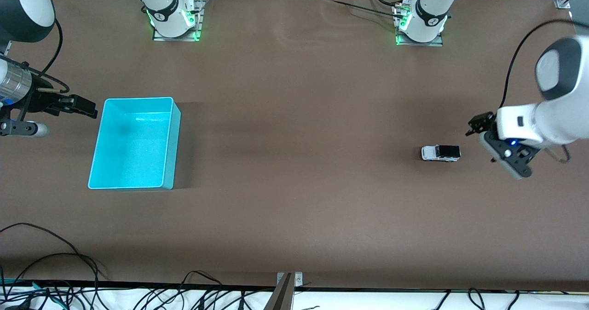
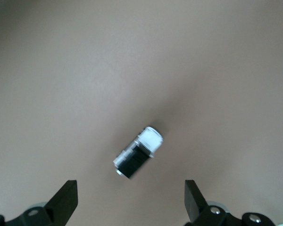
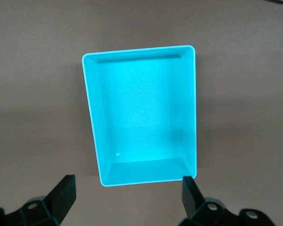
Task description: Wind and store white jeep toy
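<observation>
The white jeep toy (image 1: 441, 152), tiny with a black rear section, stands on the brown table toward the left arm's end. In the left wrist view the jeep (image 2: 138, 153) lies just ahead of the gap between the fingers. My left gripper (image 1: 475, 126) hangs over the table beside the jeep and is open and empty (image 2: 131, 202). The turquoise bin (image 1: 138, 100) stands empty toward the right arm's end. My right gripper (image 1: 89, 108) is open and empty beside the bin's outer end. In the right wrist view (image 3: 127, 197) the bin (image 3: 139, 49) sits in the middle of the picture.
The brown table mat (image 1: 294, 117) spreads between bin and jeep. Both arm bases (image 1: 172, 15) stand at the edge farthest from the front camera. Loose black cables (image 1: 55, 273) and a metal bracket (image 1: 287, 287) lie along the nearest edge.
</observation>
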